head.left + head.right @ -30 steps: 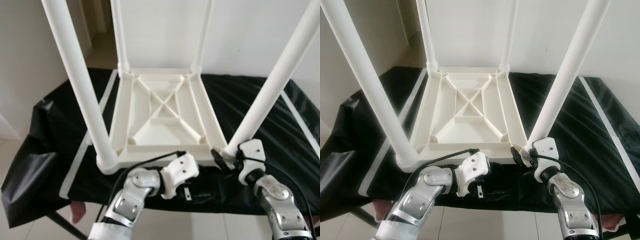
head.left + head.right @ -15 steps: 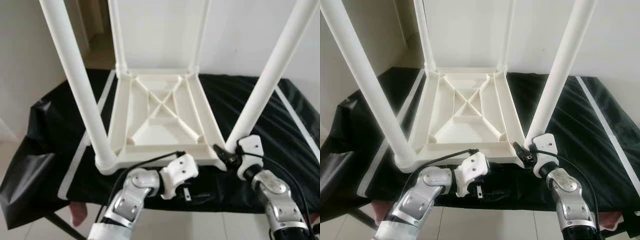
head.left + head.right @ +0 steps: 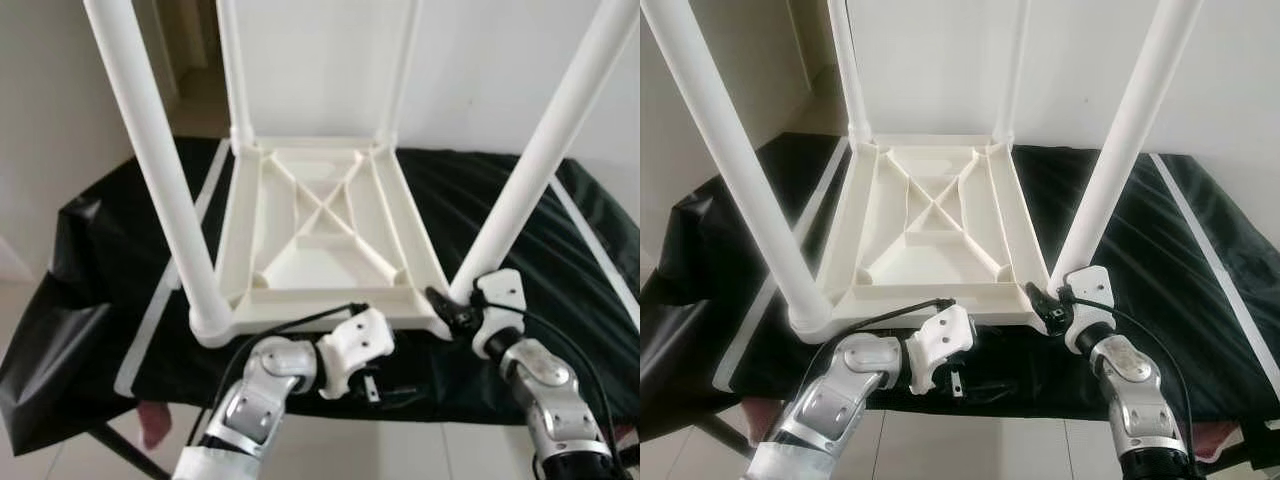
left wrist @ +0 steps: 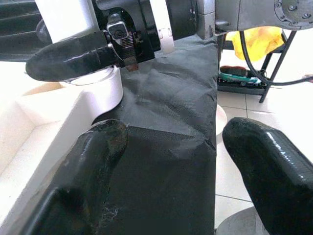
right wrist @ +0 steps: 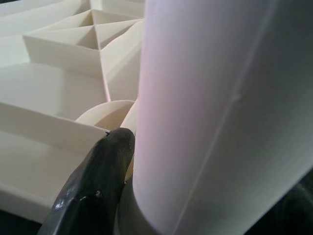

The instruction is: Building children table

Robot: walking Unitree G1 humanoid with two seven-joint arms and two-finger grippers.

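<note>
A white plastic children's table point(image 3: 320, 235) lies upside down on a black-covered surface point(image 3: 100, 260), with its four legs pointing up. My right gripper point(image 3: 452, 302) is at the foot of the near right leg point(image 3: 535, 175), where the leg meets the corner socket. It is shut on that leg point(image 5: 215, 112), and one black finger point(image 5: 95, 183) presses against it. My left gripper point(image 4: 171, 161) hovers open over the black cover just in front of the table's near edge point(image 3: 330, 315), with nothing between its fingers. The near left leg point(image 3: 160, 175) stands untouched.
White bands point(image 3: 150, 320) run along the black cover on both sides. A wall stands right behind the table, with a doorway point(image 3: 195, 50) at the far left. Tiled floor point(image 3: 400, 450) lies below the near edge. A stand holding something yellow point(image 4: 259, 39) is off to my right.
The camera has shifted slightly. My right gripper has stayed on the foot of the near right leg, and the left gripper has barely moved.
</note>
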